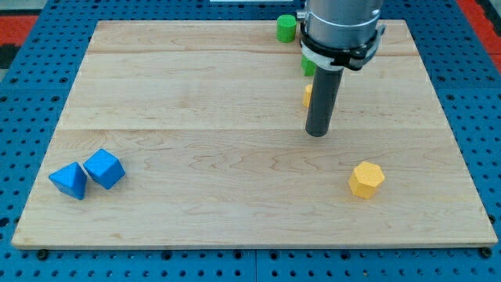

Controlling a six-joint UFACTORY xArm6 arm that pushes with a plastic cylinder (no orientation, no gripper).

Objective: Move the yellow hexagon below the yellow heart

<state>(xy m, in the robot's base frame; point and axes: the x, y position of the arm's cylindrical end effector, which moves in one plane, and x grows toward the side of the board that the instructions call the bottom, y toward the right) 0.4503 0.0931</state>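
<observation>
Your tip [317, 133] has no pincer and holds nothing. The yellow hexagon [366, 179] sits at four o'clock from it, untouched. You must push it under the yellow heart [308, 95].

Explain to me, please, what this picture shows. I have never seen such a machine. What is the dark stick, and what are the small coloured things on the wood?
This is one camera picture of a robot arm above a wooden board. The arm has no gripper; it ends in a dark rod, and my tip slides over the board to push blocks. Nothing is held.

The yellow hexagon lies toward the view's bottom right, apart from my tip. A yellow block, mostly hidden behind the rod, is probably the yellow heart. A green cylinder stands at the view's top, and another green block is partly hidden by the arm. Two blue blocks sit together at the view's bottom left.
</observation>
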